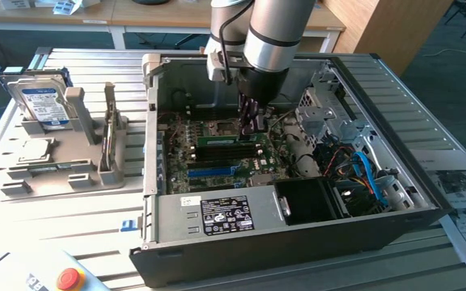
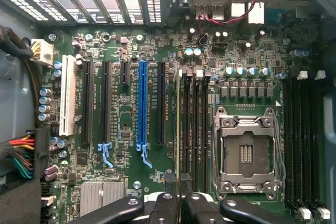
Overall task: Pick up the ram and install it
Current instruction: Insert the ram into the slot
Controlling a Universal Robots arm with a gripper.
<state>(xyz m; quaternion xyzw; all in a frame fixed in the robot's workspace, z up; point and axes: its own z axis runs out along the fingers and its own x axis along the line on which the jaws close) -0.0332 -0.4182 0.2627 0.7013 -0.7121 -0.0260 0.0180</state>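
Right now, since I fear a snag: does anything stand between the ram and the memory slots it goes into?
Nothing visible does. The gripper holds the ram edge-down along the black memory slots beside the empty processor socket; no cable or card crosses that strip.

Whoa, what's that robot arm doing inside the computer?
The robot arm is reaching down into an open computer case. Its gripper is pinched shut on a ram stick, a long thin green card. It holds the stick right at the black slots on the big green board. I can't tell if the stick is pushed all the way in.
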